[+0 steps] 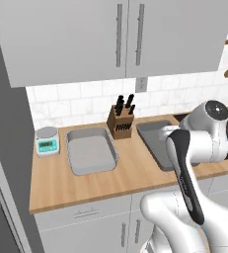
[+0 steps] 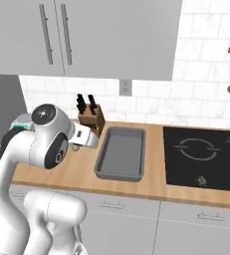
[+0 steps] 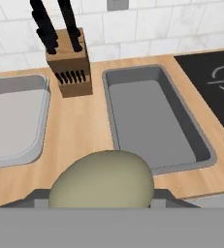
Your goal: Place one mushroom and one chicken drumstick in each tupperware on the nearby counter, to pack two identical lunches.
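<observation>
A pale tan mushroom (image 3: pixel 103 177) sits between my fingers at the bottom of the hand view, and my gripper (image 3: pixel 103 196) is shut on it. It hangs above the counter's (image 1: pixel 130 173) front part, between the two tupperware. The light grey tupperware (image 3: pixel 14 118) lies to the left and holds nothing. The darker grey tupperware (image 3: pixel 152 116) lies to the right, also with nothing in it. From the right base view the gripper (image 2: pixel 79 143) hovers just left of the darker tupperware (image 2: pixel 120 152). The chicken drumstick is out of view.
A wooden knife block (image 1: pixel 120 121) stands at the back between the light grey container (image 1: pixel 88 150) and the darker one (image 1: pixel 157 141). A small scale (image 1: pixel 47 141) with a teal display sits at the far left. The black stovetop (image 2: pixel 201 154) lies to the right.
</observation>
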Motion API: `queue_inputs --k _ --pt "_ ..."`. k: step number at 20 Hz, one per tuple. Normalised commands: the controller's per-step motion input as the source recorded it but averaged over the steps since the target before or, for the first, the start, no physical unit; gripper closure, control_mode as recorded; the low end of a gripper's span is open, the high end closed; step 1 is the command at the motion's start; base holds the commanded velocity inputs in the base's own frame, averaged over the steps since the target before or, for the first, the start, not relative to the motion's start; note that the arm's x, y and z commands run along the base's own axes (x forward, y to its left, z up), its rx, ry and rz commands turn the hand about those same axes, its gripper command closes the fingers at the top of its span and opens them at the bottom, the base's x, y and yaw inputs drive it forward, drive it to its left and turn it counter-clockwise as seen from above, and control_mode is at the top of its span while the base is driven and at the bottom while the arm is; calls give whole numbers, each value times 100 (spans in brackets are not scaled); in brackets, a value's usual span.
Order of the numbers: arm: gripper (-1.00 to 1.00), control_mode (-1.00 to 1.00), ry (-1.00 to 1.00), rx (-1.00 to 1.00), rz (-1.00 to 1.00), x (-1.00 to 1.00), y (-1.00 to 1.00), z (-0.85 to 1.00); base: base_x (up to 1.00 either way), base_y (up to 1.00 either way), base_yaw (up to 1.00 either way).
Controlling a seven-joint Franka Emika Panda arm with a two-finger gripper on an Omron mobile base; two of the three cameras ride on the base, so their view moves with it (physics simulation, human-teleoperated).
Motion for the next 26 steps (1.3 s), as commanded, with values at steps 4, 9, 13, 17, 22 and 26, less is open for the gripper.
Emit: queue_inputs --k 4,9,13,17,22,26 --pt "100 -100 0 5 5 19 -29 -13 20 -28 7" --pt "100 -100 2 4 5 54 -44 -55 0 0 0" --pt "100 -100 13 1 2 61 -12 -52 0 0 0" --pt "100 -100 20 -1 1 16 1 -39 0 0 0" --pt "100 -100 8 1 0 15 0 -12 0 0 0" --pt "100 -100 11 0 0 67 -2 -11 0 0 0"
